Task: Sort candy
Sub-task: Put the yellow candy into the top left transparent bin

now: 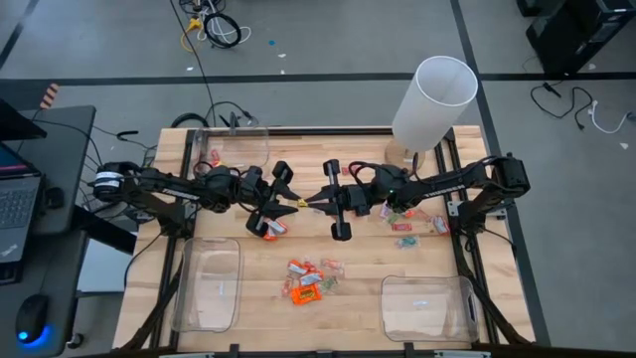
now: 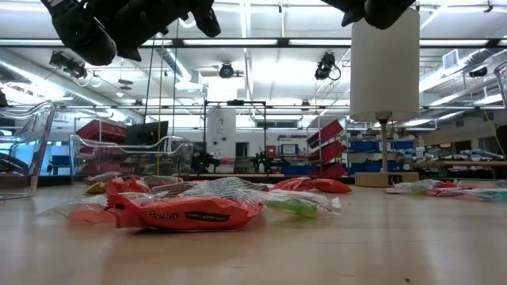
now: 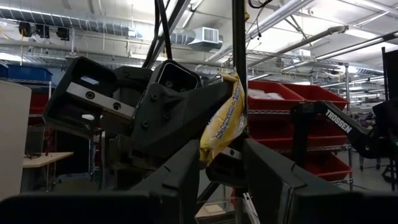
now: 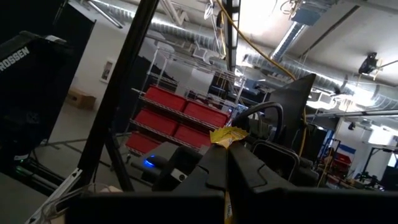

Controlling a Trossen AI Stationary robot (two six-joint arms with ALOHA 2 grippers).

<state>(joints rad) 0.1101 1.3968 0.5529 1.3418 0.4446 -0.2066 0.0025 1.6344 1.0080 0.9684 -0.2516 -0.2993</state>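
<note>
Grippers meet nose to nose above the middle of your pale wooden table (image 1: 248, 298). Your right gripper (image 1: 310, 200) is clenched tight on one end of a small yellow wrapped candy (image 3: 225, 127), whose crumpled tip sticks out past its closed fingertips in the right wrist view. Your left gripper (image 1: 284, 208) faces it with its fingers (image 3: 186, 171) parted on either side of the same sweet; you cannot tell from these views whether they touch the wrapper.

Below and nearer the front edge, a loose heap of bright orange wrapped candies (image 1: 306, 283) lies on the wood between two clear plastic rectangular bins (image 1: 207, 283). More pale and pink sweets (image 1: 407, 224) are scattered under the right arm, near the base of a tall white cylinder (image 1: 433, 104). A third clear bin (image 1: 234, 149) sits at the back left.
</note>
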